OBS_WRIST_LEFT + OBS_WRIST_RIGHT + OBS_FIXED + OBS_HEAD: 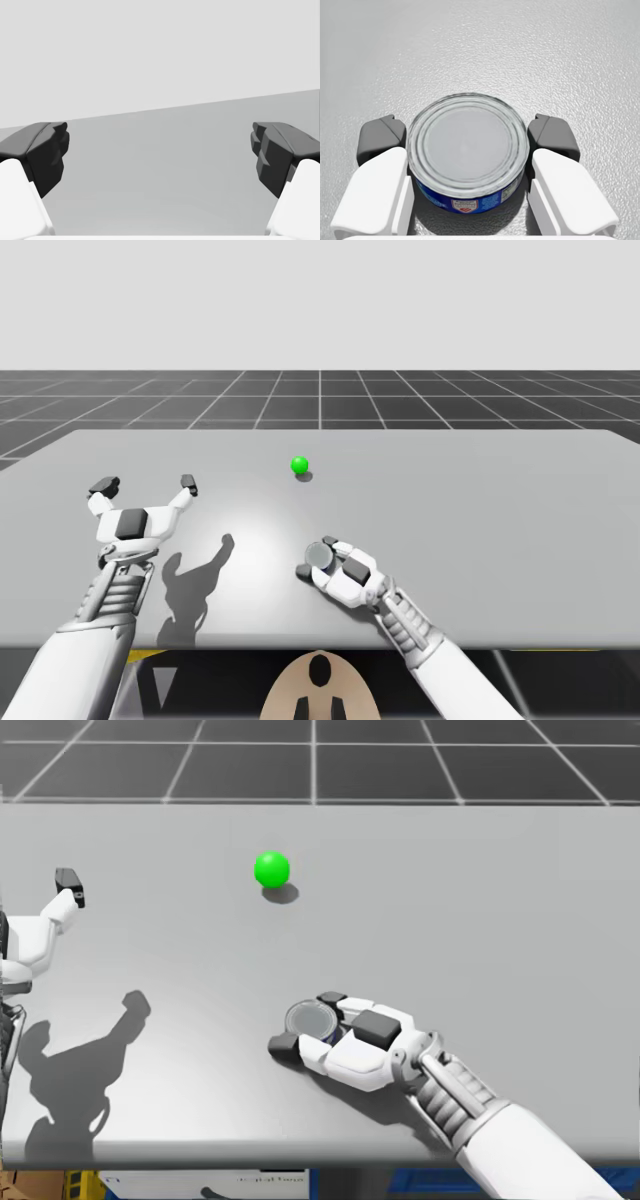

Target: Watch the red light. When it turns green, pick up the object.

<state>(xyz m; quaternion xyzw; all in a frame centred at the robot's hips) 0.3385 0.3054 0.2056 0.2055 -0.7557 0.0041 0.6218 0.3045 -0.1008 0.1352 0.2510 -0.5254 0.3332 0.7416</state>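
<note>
Light (299, 465) seen green; low blue can (466, 150), on table (500, 500), clasped from both sides by right gripper (467, 136) for lifting; left gripper (146, 483) held wide open, empty, well left

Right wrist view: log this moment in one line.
light green | right tool shut on blue can | can on table | left tool open, empty

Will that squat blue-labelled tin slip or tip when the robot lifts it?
Probably stiff: the short round metal can with a blue label looks rigid, so my right gripper should not dent it. Its smooth curved wall may slip a little. Low and wide, it likely won't tip.
</note>
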